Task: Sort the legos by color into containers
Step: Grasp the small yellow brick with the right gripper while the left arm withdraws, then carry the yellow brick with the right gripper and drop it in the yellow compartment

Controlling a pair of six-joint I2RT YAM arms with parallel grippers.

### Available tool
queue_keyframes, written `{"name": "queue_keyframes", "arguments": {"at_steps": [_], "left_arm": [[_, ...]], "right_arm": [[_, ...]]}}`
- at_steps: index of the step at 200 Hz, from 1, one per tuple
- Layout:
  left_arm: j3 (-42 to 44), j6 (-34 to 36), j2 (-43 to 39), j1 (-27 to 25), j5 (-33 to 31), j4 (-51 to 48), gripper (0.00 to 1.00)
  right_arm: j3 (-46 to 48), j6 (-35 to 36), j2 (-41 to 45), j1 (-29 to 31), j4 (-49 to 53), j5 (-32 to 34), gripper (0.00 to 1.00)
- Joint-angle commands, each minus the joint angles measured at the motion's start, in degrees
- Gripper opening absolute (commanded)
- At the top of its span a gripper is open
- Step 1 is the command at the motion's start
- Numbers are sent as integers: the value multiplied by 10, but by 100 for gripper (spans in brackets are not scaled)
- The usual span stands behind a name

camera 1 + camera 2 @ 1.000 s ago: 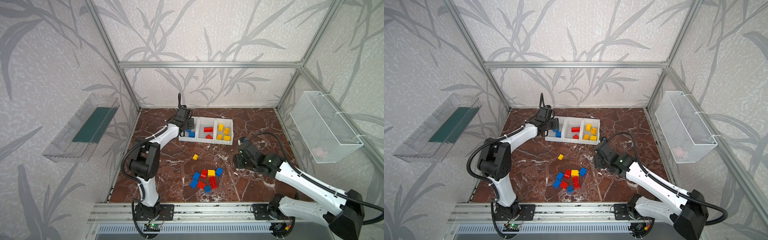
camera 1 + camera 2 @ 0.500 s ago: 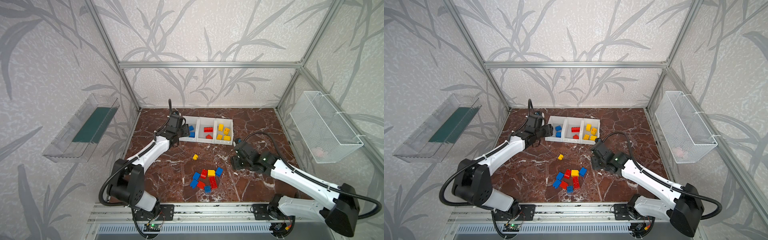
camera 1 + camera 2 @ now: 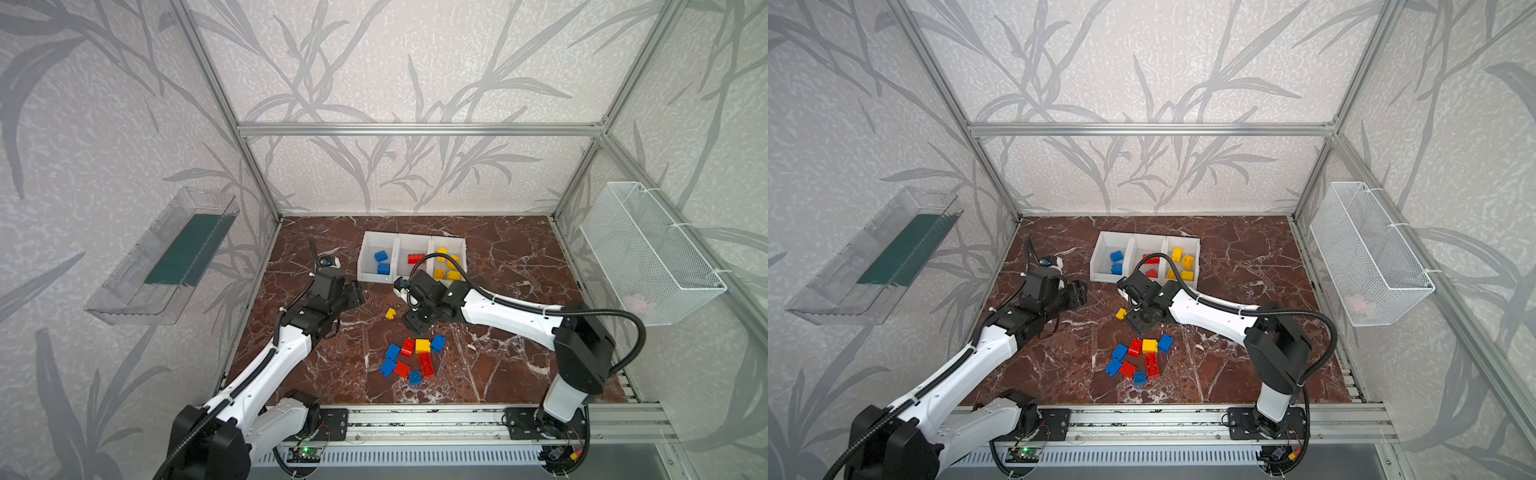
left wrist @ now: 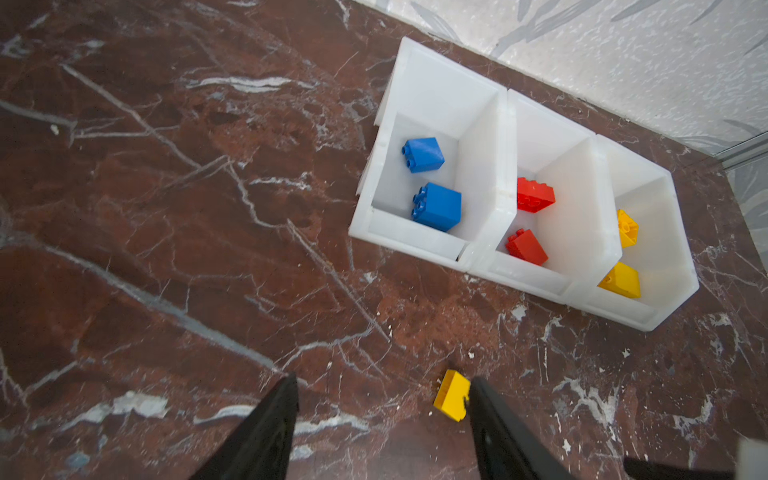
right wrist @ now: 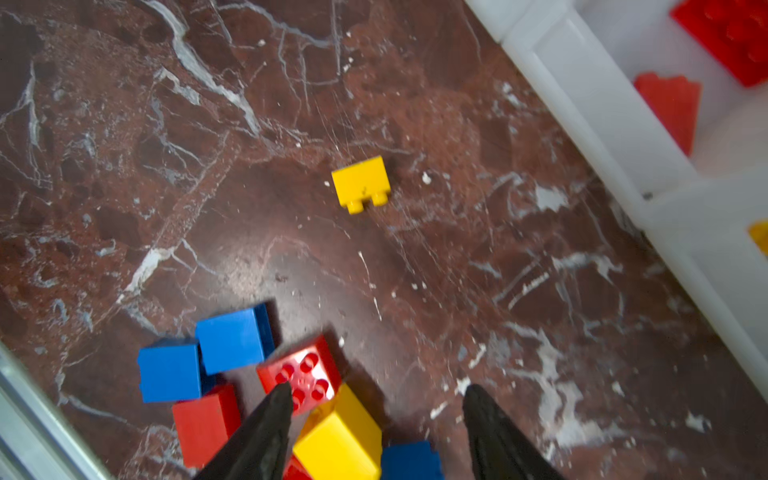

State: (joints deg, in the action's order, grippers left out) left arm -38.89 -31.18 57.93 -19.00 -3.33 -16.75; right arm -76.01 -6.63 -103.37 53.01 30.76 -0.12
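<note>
Marble tabletop [image 3: 478,374], loose legos [image 3: 427,365], perhaps nine

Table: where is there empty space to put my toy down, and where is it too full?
Bare table lies right of the white bins, up to the back wall. More lies at the front, right of the lego pile. Crowded: between bins and pile, where the lone yellow brick sits with the open left hand and right hand close by.
</note>
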Motion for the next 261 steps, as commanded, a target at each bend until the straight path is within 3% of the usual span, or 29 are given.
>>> {"name": "queue_keyframes", "arguments": {"at_steps": [1,49,114,193,261], "left_arm": [[28,-35,-35,2,-12,-29,67],[52,-47,-69,1,-10,-39,67],[58,-49,-64,1,-2,-36,67],[67,-40,-66,1,26,-16,68],[69,-40,-69,1,25,-16,68]], "right_arm": [[-57,52,-53,1,-2,-28,66],[-140,71,-151,0,10,-43,65],[-176,61,-209,-1,16,-18,61],[-184,44,-233,-3,6,17,36],[-176,40,-215,-3,0,18,30]]}}
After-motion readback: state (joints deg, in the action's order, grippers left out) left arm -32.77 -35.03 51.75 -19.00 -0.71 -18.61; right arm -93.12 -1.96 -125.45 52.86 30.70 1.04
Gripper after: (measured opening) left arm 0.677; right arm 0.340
